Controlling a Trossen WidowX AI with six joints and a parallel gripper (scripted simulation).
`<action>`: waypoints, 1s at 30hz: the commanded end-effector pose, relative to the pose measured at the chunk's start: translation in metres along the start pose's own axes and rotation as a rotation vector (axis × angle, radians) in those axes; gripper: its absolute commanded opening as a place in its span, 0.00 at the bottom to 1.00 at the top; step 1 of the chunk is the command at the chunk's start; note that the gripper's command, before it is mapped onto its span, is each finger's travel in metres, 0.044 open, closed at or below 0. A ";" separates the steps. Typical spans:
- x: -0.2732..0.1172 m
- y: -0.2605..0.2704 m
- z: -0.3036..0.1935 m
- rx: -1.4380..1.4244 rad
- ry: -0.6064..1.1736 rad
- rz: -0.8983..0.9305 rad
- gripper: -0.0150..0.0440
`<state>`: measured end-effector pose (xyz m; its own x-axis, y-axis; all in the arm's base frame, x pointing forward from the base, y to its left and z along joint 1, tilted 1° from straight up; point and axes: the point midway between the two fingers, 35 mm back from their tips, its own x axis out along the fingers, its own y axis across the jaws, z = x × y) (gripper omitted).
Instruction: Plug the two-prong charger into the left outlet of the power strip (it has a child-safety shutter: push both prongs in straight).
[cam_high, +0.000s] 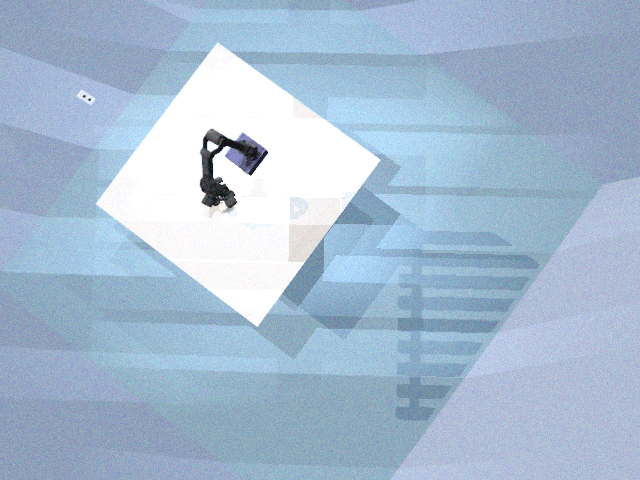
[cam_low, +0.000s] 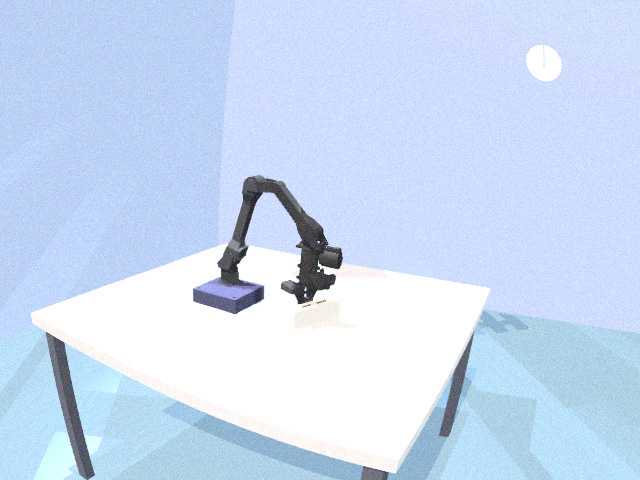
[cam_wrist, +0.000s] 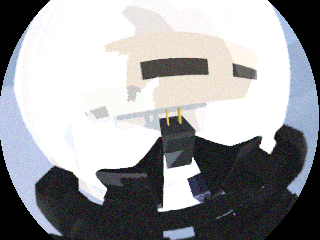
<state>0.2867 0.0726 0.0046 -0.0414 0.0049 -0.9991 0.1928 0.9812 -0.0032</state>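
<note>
The charger (cam_wrist: 178, 145) is a black block with two thin gold prongs pointing away from the hand. My gripper (cam_wrist: 178, 152) (cam_low: 306, 300) is shut on it, one dark finger on each side. The pale power strip (cam_wrist: 192, 90) (cam_low: 316, 315) stands on the table; two dark slots show in its top in the wrist view. The prong tips show below the strip's near edge in that view, outside both slots. In the exterior view the fingertips are at the strip's back edge, close to its top. The hand hides the charger in the top and exterior views.
The arm's blue-purple base (cam_low: 227, 295) (cam_high: 238, 155) stands on the white table (cam_low: 248, 356) (cam_high: 217, 82), to the left of the strip in the exterior view. Pale patches of light and shadow lie on the table. A wall outlet (cam_high: 85, 97) and a round white clock (cam_low: 543, 63) are far off.
</note>
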 end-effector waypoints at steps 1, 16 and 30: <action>0.000 0.000 0.000 0.006 0.004 0.002 0.25; -0.001 0.001 0.005 0.006 0.004 0.002 0.25; -0.001 0.001 0.008 0.006 0.004 0.002 0.25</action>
<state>0.2950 0.0719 0.0052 -0.0405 0.0055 -0.9992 0.2014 0.9795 -0.0027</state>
